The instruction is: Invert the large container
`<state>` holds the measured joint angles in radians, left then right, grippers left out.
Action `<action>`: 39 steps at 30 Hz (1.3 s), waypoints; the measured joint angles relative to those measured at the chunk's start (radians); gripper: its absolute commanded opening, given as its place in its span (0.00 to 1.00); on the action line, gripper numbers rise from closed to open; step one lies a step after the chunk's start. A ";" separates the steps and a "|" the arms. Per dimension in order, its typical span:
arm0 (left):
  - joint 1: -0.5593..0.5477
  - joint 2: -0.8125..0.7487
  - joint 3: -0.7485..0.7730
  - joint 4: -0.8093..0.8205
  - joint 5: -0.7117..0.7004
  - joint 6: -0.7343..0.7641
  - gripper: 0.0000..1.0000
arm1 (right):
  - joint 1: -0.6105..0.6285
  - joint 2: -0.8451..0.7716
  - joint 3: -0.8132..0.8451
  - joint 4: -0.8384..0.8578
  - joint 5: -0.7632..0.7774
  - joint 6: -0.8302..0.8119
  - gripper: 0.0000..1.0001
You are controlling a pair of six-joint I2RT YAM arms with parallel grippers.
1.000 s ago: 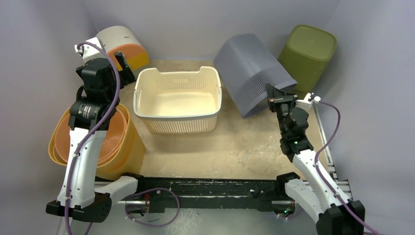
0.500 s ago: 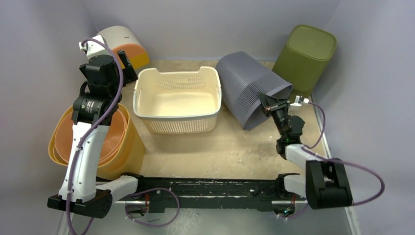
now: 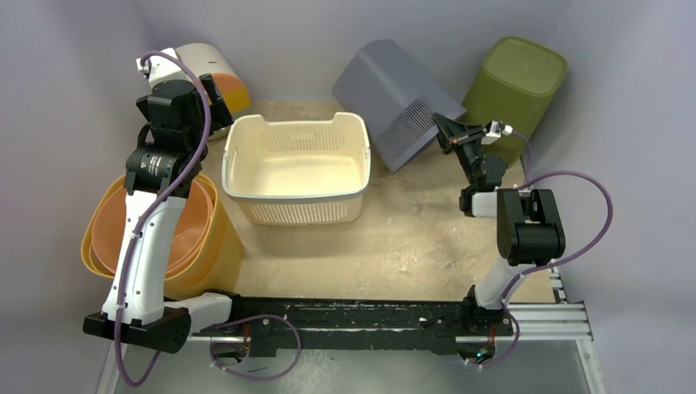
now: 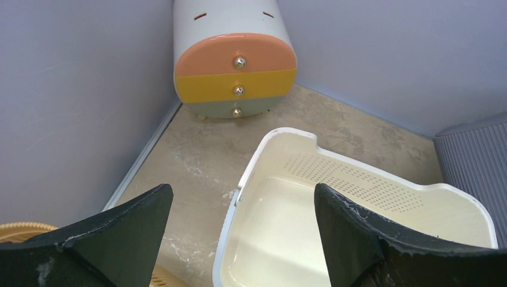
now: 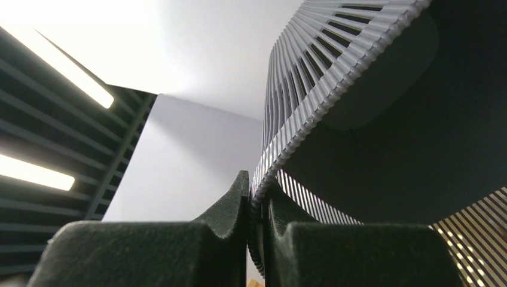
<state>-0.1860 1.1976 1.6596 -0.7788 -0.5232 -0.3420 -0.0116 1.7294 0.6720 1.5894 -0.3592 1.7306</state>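
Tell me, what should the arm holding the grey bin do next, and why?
Probably roll the wrist so the grey slatted bin tips mouth-down toward the table. The right jaws are shut on its rim, and the bin is only tilted, with its base raised and its mouth facing sideways, so it is not yet upside down.

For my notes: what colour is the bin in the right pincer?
Grey bin, ribbed; best in the top view.

Most of the grey container (image 5: 335, 72) beyond right wrist view's edges.
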 measured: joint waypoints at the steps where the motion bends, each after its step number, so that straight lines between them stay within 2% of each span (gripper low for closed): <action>1: 0.000 0.005 0.006 0.000 -0.001 0.004 0.85 | -0.002 0.013 0.028 -0.019 -0.004 0.010 0.00; 9: 0.000 0.025 0.024 0.001 -0.001 0.016 0.85 | -0.003 0.049 0.059 -0.040 -0.024 0.056 0.00; 15: 0.000 0.031 0.024 0.000 0.000 0.019 0.85 | -0.028 0.042 -0.048 0.043 -0.023 0.084 0.00; 19: 0.000 0.031 0.024 0.003 0.003 0.020 0.85 | -0.083 -0.018 -0.152 0.054 -0.051 0.094 0.01; 23: 0.000 0.031 0.022 0.009 0.014 0.019 0.85 | -0.164 -0.054 -0.260 0.058 -0.088 0.095 0.19; 27: 0.000 0.031 0.013 0.014 0.027 0.019 0.85 | -0.244 -0.053 -0.331 0.060 -0.136 0.096 0.23; 30: 0.000 0.031 0.010 0.014 0.032 0.019 0.85 | -0.284 -0.040 -0.361 0.060 -0.165 0.092 0.31; 39: 0.000 0.019 -0.030 0.015 0.032 0.011 0.85 | -0.380 0.047 -0.454 0.058 -0.261 0.036 0.41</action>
<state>-0.1860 1.2171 1.6299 -0.7639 -0.4911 -0.3309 -0.3920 1.7767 0.2184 1.6470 -0.6205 1.7668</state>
